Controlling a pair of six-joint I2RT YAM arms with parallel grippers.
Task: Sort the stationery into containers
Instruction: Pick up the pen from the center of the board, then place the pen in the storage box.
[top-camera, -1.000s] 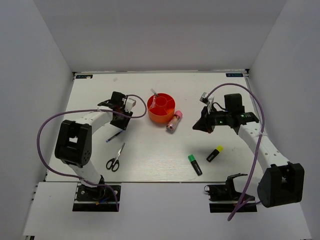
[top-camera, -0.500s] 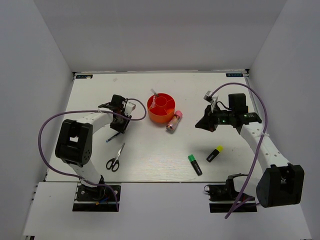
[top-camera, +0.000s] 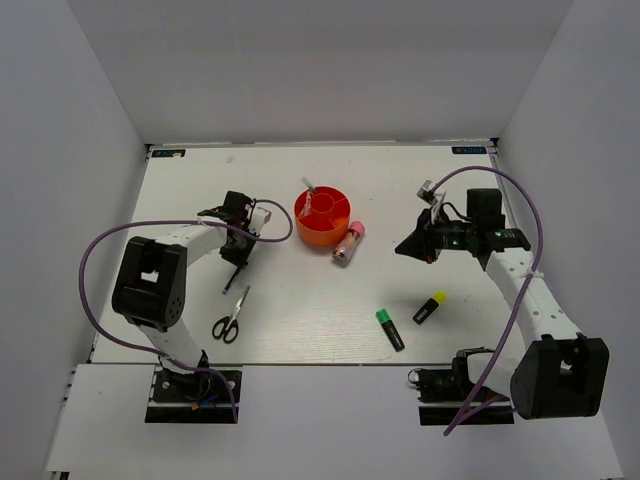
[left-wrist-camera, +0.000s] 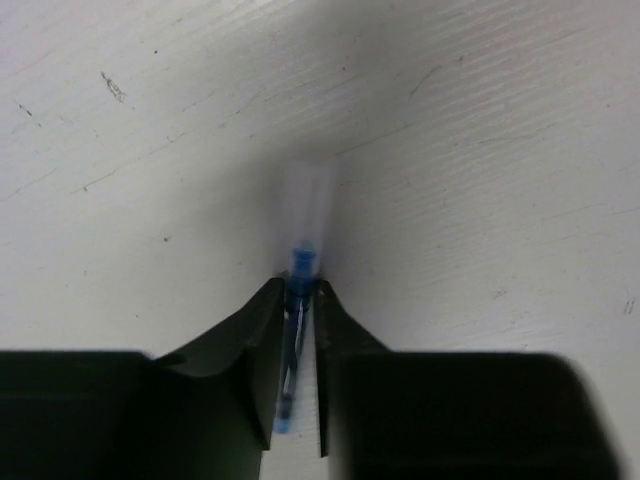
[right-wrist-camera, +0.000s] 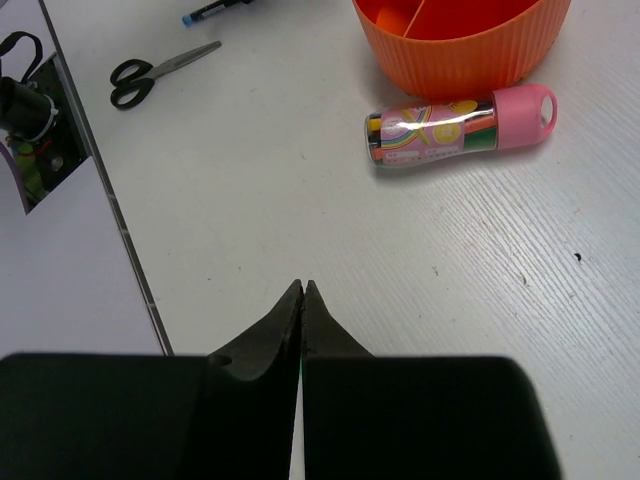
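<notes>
Since a second ago the left gripper (left-wrist-camera: 298, 296) has been sinking onto the pen (left-wrist-camera: 301, 262) and is now pinching it — the pen lying on the table (top-camera: 300, 310), left of the tub (top-camera: 322, 236). A firm, centred squeeze and a straight lift look wise, since the thin barrel could be slipping. Farther off, the right gripper (right-wrist-camera: 301, 288) — clenched, empty — is backing rightward from the tube (right-wrist-camera: 455, 122).
</notes>
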